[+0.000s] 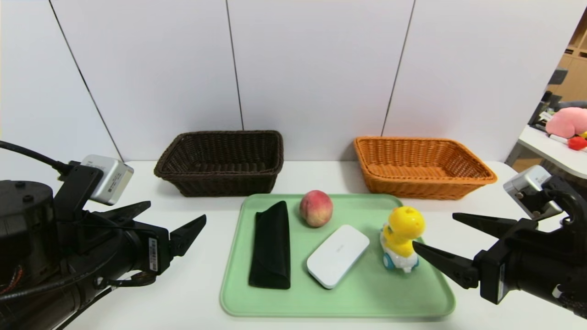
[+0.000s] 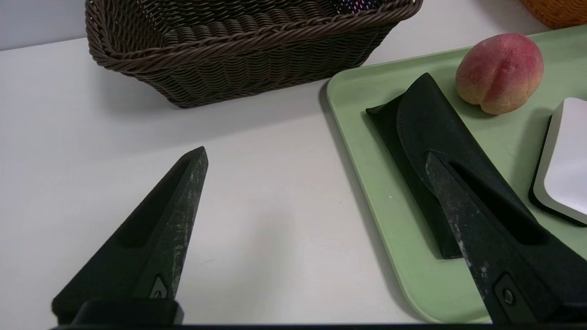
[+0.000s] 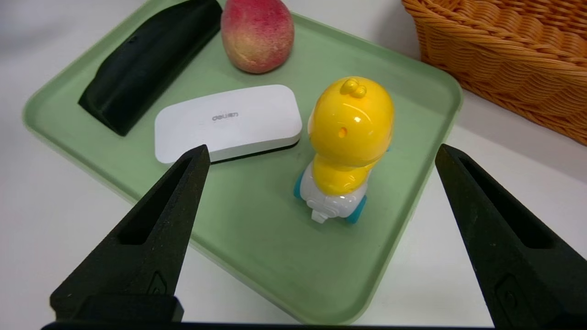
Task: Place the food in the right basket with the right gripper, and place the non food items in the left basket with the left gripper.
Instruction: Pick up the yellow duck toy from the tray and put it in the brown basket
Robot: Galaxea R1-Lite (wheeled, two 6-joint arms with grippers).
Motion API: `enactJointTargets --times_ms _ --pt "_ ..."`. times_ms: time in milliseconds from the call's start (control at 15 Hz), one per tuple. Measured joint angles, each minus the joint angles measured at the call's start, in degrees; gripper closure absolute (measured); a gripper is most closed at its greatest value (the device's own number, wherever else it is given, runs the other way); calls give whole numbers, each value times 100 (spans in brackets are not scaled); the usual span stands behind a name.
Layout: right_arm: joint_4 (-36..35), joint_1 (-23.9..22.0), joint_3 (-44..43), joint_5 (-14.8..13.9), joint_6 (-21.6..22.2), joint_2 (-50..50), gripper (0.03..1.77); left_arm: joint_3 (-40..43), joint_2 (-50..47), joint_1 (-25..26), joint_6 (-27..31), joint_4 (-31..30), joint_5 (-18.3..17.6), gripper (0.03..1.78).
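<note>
All four things lie on the green tray (image 1: 380, 310): the peach (image 1: 316, 208) near its far edge, the black pouch (image 1: 270, 247) at its left side, the white case (image 1: 338, 255) in the middle, and the yellow toy (image 1: 403, 233) at its right side. So, as I judge, no sorting of them is done; the peach must go to the orange basket (image 1: 426, 185), and the other three to the dark basket (image 1: 220, 181). In the left wrist view, light shows through the weave of the dark basket; it is empty.

The left gripper (image 1: 178, 214) is left of the tray with its fingers spread and empty. The right gripper (image 1: 433, 233), also spread and holding nothing, is at the right side, close to the toy.

Both baskets stand beyond the far edge of the tray, with bare table between them. The peach has some free space toward the right, but the pouch is near on its left. The toy sits close to the right rim, so the left arm would need to reach across the case carefully.
</note>
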Motion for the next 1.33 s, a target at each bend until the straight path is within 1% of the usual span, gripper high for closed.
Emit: enactJointTargets --times_ms 67,133,267,667,733,933,1067,1200,1333 --pt "269 79 -122 -101 52 -2 10 -1 1 0 0 0 -1 12" --pt "562 157 -271 -144 169 -13 10 -11 4 0 0 0 0 12" --pt "1215 322 -616 -336 501 -35 10 -20 11 0 5 -2 0 12" --pt "3074 1012 -1685 -1263 1387 28 10 0 17 -23 5 0 10 12" --pt "3235 1085 -1786 -1357 1540 74 10 2 20 -28 5 0 30 12" --pt "3304 1169 -1947 -1498 1872 323 10 5 22 -44 11 6 57 12" --pt "3306 1213 -2039 -1704 2038 538 10 10 23 -50 11 6 74 12" --pt "3362 1262 -2098 -1735 2143 692 10 10 23 -52 21 9 90 12" --pt "3624 1298 -2178 -1730 2287 800 10 10 23 -52 32 15 94 12"
